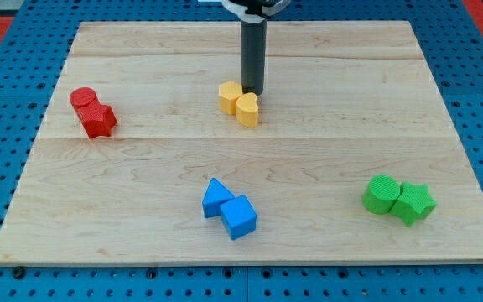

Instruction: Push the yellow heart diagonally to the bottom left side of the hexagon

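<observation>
The yellow heart [247, 110] and the yellow hexagon [230, 96] sit touching each other a little above the board's middle. The heart lies to the lower right of the hexagon. My tip [252, 91] stands just above the heart and right beside the hexagon's right side, touching or nearly touching both. The dark rod rises from there to the view's top edge.
A red cylinder [82, 98] and a red star [99, 120] sit together at the left. A blue triangle [216, 198] and a blue cube [239, 216] lie at the bottom middle. A green cylinder [381, 195] and a green star [413, 203] are at the lower right. All rest on the wooden board [350, 101].
</observation>
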Controlling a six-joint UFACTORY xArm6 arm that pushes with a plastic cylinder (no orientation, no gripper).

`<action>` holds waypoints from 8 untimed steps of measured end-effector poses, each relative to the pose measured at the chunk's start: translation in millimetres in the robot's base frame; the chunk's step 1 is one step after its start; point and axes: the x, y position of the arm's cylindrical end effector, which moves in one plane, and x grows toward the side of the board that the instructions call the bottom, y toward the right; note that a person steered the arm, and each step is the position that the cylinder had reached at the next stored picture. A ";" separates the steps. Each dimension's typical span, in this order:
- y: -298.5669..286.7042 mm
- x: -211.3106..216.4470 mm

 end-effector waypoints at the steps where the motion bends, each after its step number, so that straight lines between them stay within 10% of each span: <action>1: -25.5 3.7; 8: 41.5 32.8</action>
